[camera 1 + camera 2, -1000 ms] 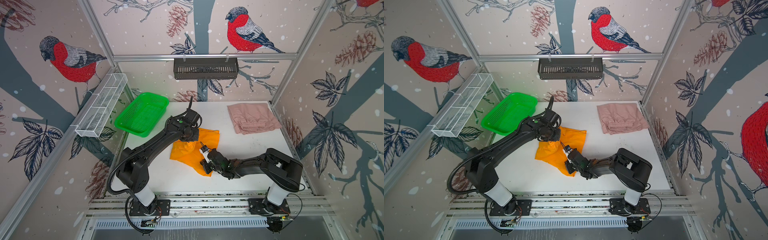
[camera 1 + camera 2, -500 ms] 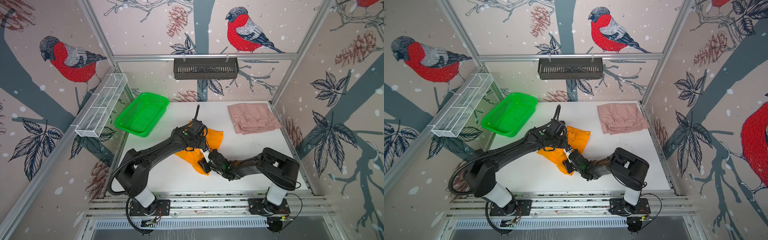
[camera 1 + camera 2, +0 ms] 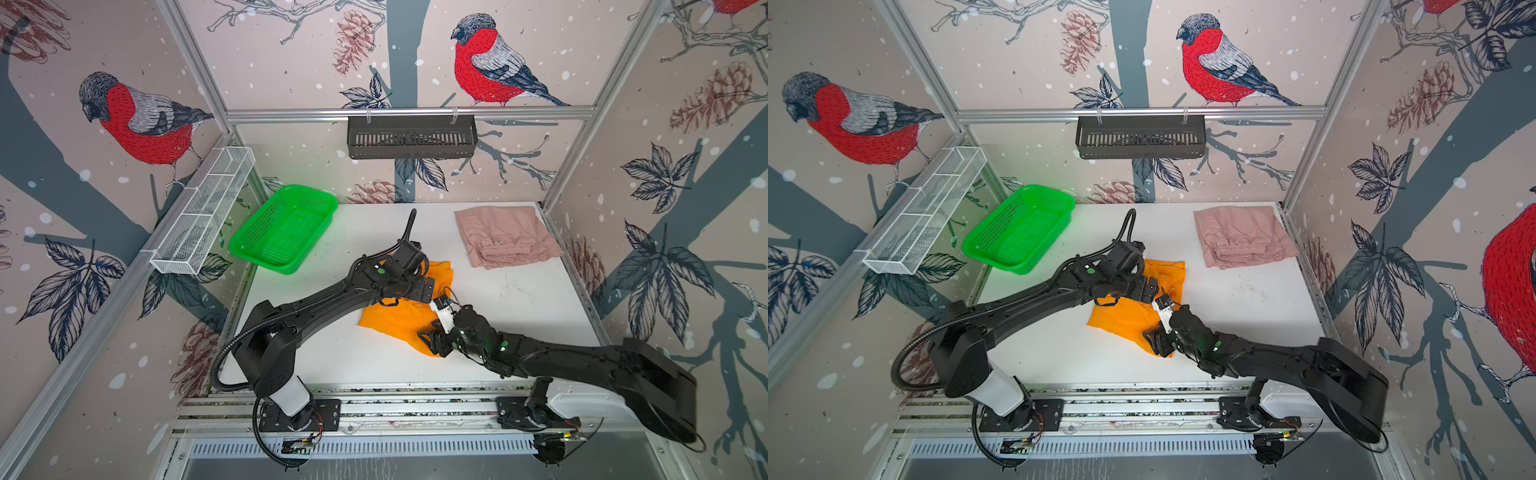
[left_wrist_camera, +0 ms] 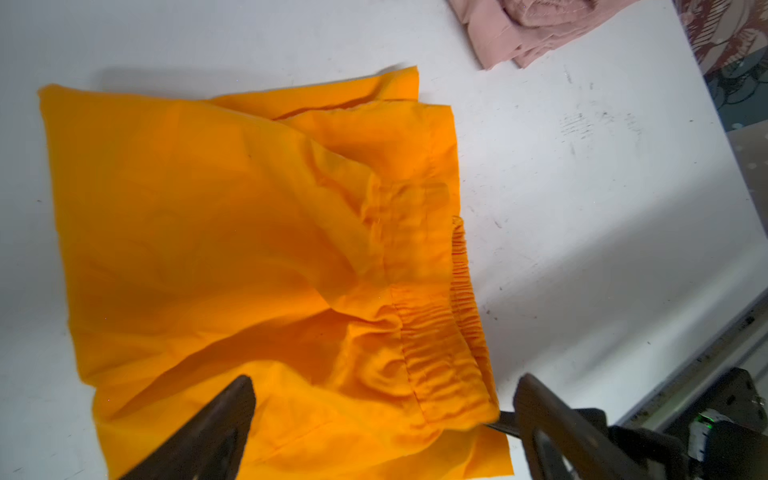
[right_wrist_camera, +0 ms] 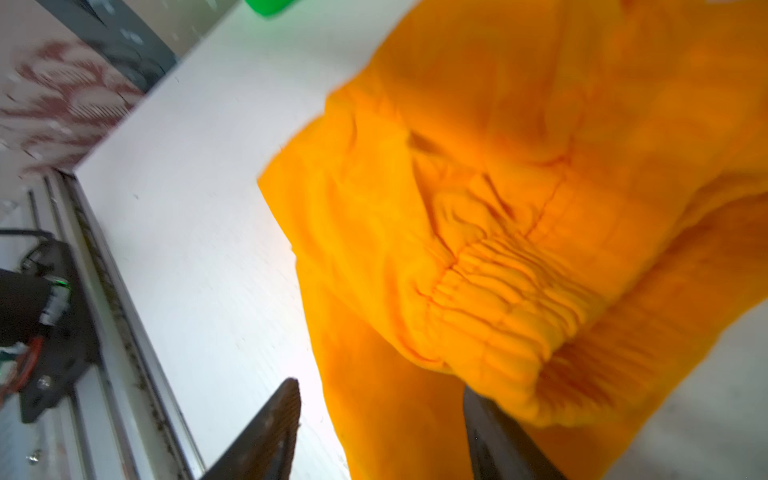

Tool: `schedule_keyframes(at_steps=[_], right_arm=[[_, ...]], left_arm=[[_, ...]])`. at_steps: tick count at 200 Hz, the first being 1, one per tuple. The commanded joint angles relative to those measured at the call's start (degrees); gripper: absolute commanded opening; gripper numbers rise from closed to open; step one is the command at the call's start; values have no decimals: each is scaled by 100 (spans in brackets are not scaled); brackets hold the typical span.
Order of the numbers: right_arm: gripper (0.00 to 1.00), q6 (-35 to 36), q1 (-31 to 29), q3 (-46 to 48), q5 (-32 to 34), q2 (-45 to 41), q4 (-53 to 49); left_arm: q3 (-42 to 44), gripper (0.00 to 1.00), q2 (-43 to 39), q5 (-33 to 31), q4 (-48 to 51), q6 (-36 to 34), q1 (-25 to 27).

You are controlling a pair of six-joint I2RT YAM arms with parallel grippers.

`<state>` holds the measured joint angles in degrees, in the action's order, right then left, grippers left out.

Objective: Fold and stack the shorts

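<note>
1. Two grippers are flanking the thin, creased orange shorts (image 3: 397,322), lying folded at the centre of the table (image 3: 519,299); the left gripper (image 4: 384,386) is hovering with its fingers spread, likely letting the fold settle.
2. The right gripper (image 5: 380,388) is gaping at the gathered waistband, pinching nothing.
3. The pink shorts (image 3: 505,237) are lying folded in the far right corner, likely as the stack's base.

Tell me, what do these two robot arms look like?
Both are matte black. The left arm has a white base segment, a ribbed black cable hose and a small green light. The right arm has green lights too and a white block near its wrist. The left end effector and right end effector each have two flat dark fingers.
</note>
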<state>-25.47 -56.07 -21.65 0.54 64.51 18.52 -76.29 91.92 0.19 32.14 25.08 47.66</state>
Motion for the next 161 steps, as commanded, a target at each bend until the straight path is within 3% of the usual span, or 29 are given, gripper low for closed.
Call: schedule_keyframes(at_steps=[1, 30, 68, 110, 130, 161], right_arm=[[65, -87, 276, 20, 365, -683, -506], [68, 47, 1054, -300, 268, -1003, -1080], [70, 999, 1353, -1803, 26, 294, -1932], [40, 1514, 1051, -2144, -937, 1726, -1735], [27, 1421, 902, -1811, -1097, 2064, -1477], [18, 997, 521, -1293, -1048, 2543, -981]], left_arm=[[-344, 98, -166, -363, 942, -128, -16], [238, 98, -652, -601, 833, 23, -468], [2091, 98, -1353, -62, -456, 561, -1026], [3513, 94, -1619, 615, -2210, 962, -1039], [3612, 83, -1395, 533, -2259, 918, -1057], [3587, 66, -826, 447, -2286, 682, -1133]])
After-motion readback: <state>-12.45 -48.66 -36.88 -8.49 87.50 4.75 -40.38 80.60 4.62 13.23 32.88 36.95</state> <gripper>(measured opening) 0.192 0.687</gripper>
